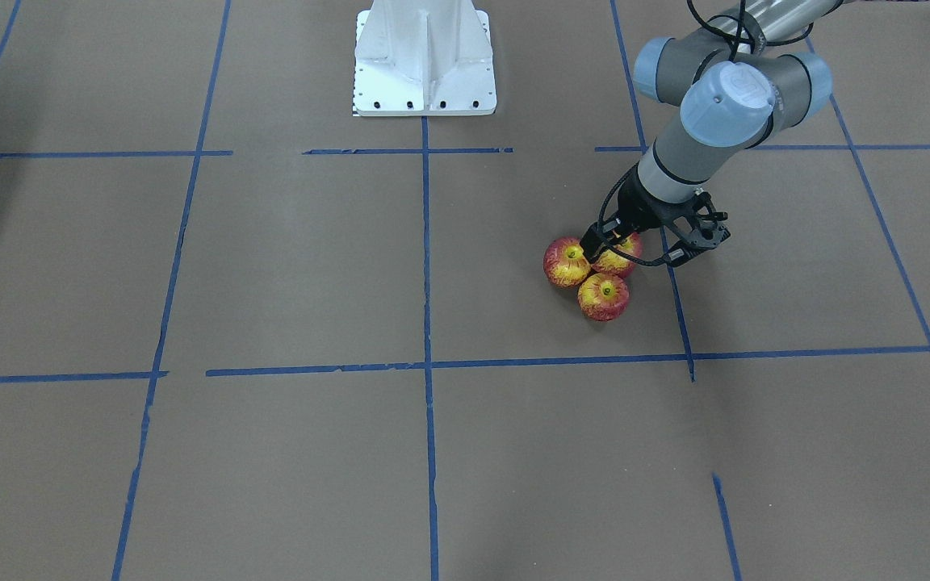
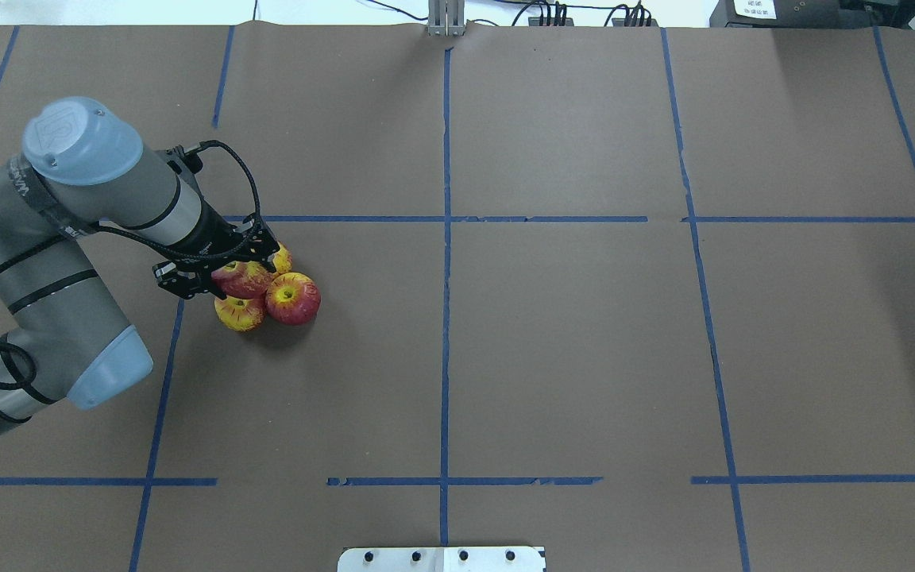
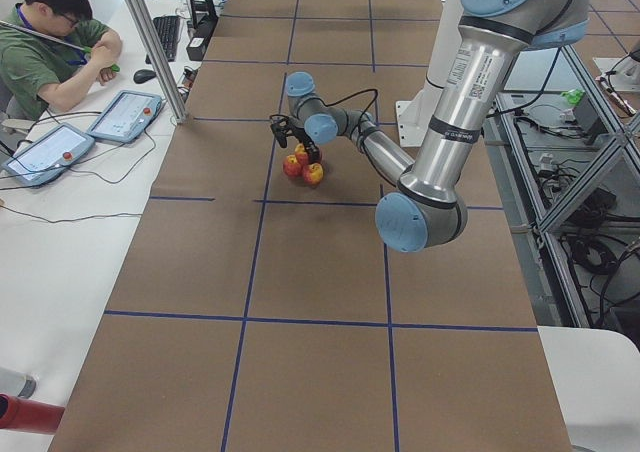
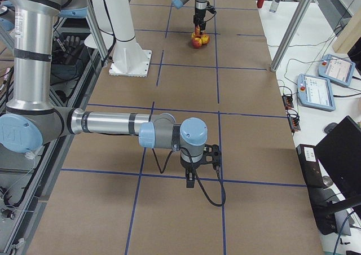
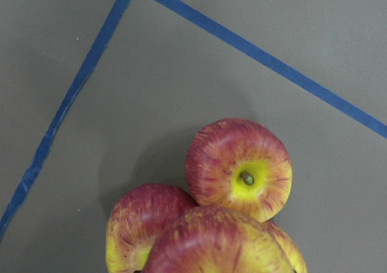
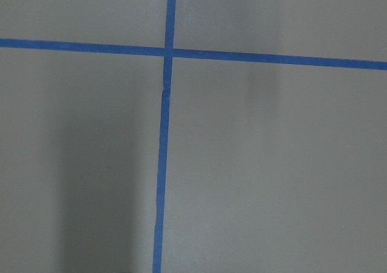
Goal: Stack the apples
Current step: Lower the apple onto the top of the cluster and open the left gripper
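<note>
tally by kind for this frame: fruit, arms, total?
apples: 4 (3 on the table, 1 in the left fingers)
arms: 2 (left arm, right arm)
total: 6

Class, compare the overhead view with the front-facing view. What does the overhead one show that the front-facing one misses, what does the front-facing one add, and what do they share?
Only overhead: cables beyond the table's far edge, and four apples that can be told apart, one atop the others.
Only front-facing: the white base whole; overhead catches just its edge. Only three apples are clear here.
Both: the left arm, its pincer over the apples, the brown table and blue tape.
</note>
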